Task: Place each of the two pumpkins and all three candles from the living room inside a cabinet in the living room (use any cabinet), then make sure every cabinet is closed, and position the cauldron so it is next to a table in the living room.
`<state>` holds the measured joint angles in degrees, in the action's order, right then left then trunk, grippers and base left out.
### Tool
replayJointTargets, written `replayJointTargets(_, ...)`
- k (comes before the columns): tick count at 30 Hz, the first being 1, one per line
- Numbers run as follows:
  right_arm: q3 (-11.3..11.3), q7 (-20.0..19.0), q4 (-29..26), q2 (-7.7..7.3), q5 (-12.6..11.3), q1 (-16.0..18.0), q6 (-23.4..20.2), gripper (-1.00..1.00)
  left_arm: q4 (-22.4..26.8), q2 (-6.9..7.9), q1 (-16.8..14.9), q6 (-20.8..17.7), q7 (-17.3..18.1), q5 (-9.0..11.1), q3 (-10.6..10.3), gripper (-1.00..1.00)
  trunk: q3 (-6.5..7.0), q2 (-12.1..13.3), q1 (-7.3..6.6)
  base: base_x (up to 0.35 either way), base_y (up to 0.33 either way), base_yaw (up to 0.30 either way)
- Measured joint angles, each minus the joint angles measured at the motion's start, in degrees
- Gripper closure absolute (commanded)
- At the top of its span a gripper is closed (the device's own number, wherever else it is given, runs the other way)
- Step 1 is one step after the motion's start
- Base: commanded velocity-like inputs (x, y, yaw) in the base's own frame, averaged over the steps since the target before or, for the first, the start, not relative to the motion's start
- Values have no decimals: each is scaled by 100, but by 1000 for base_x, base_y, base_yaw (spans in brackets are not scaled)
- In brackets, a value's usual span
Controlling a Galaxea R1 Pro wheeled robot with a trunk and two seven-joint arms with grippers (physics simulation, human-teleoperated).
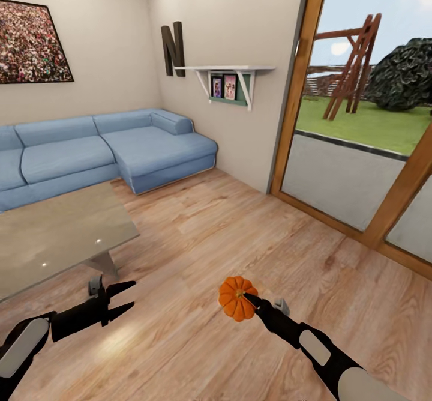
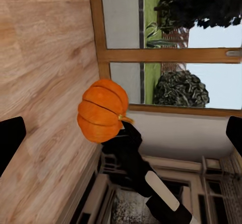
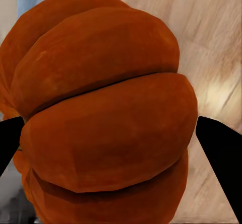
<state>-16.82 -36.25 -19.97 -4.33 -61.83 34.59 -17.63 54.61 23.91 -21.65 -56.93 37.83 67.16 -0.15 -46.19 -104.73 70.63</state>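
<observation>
A bright-orange ribbed pumpkin (image 1: 231, 305) hangs above the wooden floor with my right gripper (image 1: 247, 300) shut on it. In the right wrist view the pumpkin (image 3: 106, 113) sits between the two black fingertips (image 3: 222, 153). The left wrist view shows the same pumpkin (image 2: 101, 110) from the side, on the end of the black right arm (image 2: 133, 158). My left gripper (image 1: 133, 295) stands open with nothing between its fingers, low at the left, just in front of the grey glossy table (image 1: 54, 233). The cabinet, candles and cauldron are out of view.
A blue corner sofa (image 1: 120, 149) runs along the far wall behind the table. A white wall shelf (image 1: 231, 77) hangs at the back. A wood-framed glass door (image 1: 360, 173) lines the right side. Bare wooden floor (image 1: 240, 233) stretches between them.
</observation>
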Motion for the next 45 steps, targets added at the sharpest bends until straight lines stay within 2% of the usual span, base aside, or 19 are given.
replayJointTargets(5,-7,0,1,7,5,1,1,100,-5,0,0,0,0,1,-1,-100,73,200,-111,-201,0,269)
replayJointTargets(22,-1,0,0,8,9,1,0,100,-10,2,0,0,7,11,4,-100,335,882,-486,-8,0,273)
replayJointTargets(39,-8,9,11,7,27,-1,4,100,-21,28,0,3,16,13,43,-100,296,884,-486,0,3,274)
replayJointTargets(45,-9,10,9,7,72,-1,3,100,-37,17,-1,3,15,10,38,-100,282,884,-486,0,204,274)
